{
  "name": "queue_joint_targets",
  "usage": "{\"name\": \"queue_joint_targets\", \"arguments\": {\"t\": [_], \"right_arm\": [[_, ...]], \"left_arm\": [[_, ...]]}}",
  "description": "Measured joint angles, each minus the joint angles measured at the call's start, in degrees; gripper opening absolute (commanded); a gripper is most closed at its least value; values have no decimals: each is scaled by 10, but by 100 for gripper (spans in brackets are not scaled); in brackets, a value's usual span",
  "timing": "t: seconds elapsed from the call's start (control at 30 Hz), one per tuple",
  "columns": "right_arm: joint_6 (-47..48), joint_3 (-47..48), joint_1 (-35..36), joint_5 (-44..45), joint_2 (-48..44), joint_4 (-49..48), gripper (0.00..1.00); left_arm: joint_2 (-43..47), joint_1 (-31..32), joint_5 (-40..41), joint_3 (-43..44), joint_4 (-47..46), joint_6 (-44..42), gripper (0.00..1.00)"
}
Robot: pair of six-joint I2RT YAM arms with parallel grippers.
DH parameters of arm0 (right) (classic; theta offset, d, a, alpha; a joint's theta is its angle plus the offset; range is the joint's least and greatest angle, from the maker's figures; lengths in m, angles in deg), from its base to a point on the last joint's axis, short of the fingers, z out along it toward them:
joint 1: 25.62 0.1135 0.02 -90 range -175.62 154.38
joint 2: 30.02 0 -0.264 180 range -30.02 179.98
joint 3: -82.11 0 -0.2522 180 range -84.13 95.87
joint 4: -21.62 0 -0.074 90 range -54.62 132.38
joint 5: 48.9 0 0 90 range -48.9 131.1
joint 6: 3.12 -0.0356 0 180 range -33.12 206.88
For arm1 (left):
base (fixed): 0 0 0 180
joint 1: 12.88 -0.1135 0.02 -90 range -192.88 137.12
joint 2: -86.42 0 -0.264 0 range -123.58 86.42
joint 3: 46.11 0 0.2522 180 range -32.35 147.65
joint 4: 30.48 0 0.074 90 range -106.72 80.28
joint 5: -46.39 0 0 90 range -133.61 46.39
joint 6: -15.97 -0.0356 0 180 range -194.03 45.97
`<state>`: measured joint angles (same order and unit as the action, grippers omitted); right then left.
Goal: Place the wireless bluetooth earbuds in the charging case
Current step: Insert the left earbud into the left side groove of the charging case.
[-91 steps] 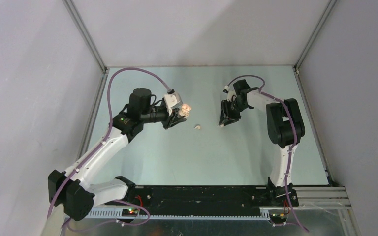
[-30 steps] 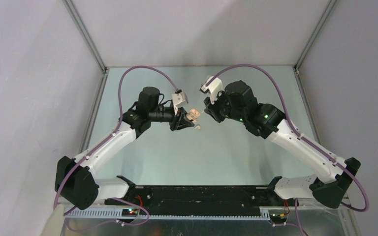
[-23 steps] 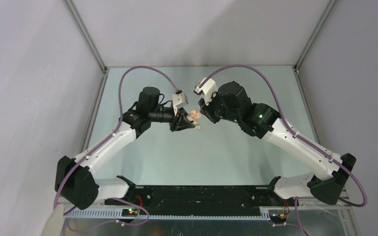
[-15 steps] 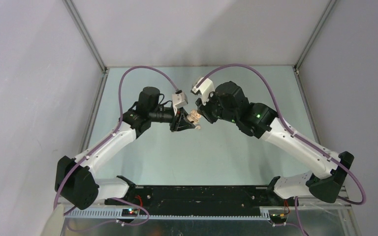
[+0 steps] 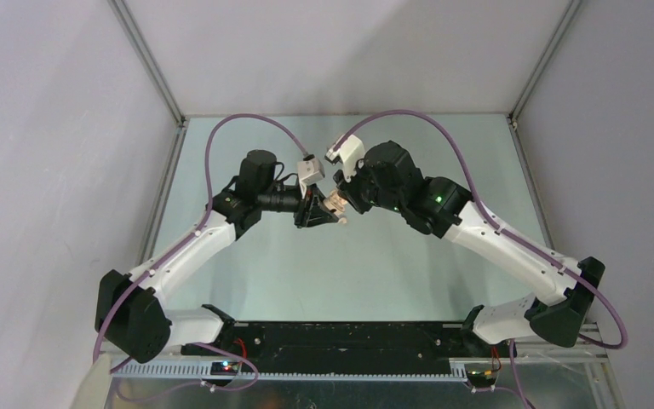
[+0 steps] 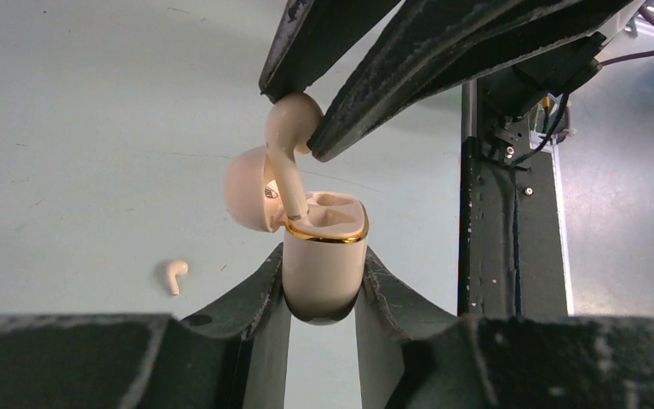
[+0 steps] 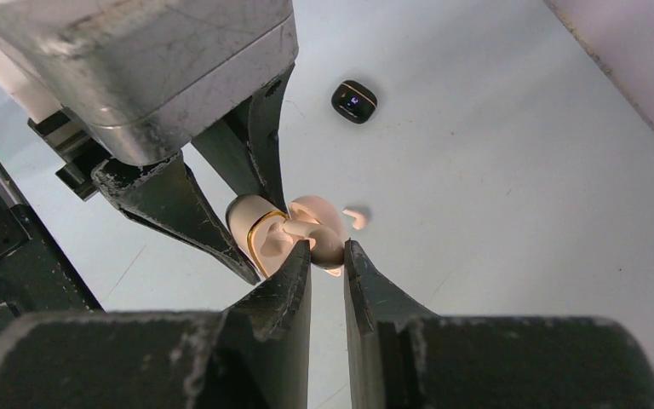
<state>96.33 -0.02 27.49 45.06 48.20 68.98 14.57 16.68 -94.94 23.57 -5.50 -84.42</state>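
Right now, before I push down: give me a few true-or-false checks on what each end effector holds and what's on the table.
1. The left end effector grips the beige charging case, lid open. True.
2. The right end effector is empty. False: it pinches a beige earbud, stem tip at the case's opening.
3. Both earbuds sit in the case. False: a second earbud lies on the table.
4. A black case lies on the table, apart from both arms. True.
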Motion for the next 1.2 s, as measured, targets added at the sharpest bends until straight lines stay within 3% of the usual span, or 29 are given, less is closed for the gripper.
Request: {"name": "queue_joint_targets", "arguments": {"t": [1.2], "right_arm": [[-9,1,3,-6,-10,1,19]], "left_arm": [[0,-2,0,0,-24,14,1]]}}
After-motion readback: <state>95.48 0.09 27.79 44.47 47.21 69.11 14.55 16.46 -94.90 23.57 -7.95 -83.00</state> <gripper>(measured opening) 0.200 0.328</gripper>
